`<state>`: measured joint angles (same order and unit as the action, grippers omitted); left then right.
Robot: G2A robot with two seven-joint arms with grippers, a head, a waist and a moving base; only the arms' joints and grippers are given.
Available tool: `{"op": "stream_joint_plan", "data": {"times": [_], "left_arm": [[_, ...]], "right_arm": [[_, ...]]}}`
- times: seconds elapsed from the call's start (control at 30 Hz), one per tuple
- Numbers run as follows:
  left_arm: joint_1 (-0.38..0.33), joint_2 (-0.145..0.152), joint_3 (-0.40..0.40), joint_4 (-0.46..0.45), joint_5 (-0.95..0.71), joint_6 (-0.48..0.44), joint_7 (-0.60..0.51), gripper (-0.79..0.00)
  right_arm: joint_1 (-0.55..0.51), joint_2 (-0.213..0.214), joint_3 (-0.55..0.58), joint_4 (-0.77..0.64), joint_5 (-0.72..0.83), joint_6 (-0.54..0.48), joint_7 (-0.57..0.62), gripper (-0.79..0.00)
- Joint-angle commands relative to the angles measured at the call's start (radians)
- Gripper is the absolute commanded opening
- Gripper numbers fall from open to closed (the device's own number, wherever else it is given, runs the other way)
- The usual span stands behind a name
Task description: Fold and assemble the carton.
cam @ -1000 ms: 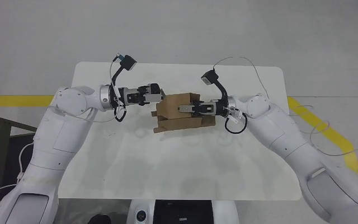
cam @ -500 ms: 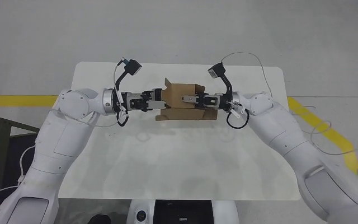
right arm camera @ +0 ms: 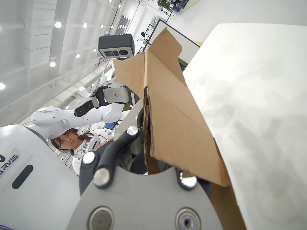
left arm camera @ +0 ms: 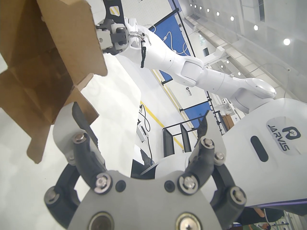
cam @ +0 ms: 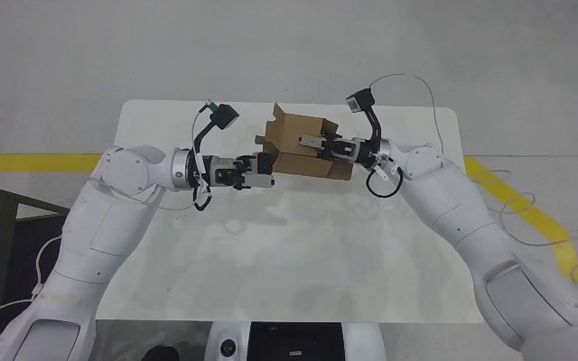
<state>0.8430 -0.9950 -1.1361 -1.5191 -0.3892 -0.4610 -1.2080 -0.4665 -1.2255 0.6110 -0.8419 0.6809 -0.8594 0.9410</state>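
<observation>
Right jaws are closed on the right wall of the carton (cam: 289, 135), which is over the far middle of the table (cam: 271, 262), with flaps open. Left jaws stand wide, just beside its near-left corner.

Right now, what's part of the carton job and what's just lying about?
Job: carton, clamped in the right gripper; left gripper, fingers open beside it.
Just there: table; yellow floor line.
</observation>
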Motion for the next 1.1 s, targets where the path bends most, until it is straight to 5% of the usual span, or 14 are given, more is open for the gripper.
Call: {"op": "stream_joint_plan", "data": {"times": [0.0,1.07], "left_arm": [[0.0,0.0,0.003,-0.003,-0.002,0.001,-0.002,0.0],[0.005,-0.003,0.017,-0.008,0.04,-0.042,0.026,0.0]], "right_arm": [[0.001,-0.006,0.003,0.001,-0.008,-0.001,-0.007,-0.785],[-0.071,-0.036,0.103,-0.096,-0.05,0.039,0.037,-0.785]]}}
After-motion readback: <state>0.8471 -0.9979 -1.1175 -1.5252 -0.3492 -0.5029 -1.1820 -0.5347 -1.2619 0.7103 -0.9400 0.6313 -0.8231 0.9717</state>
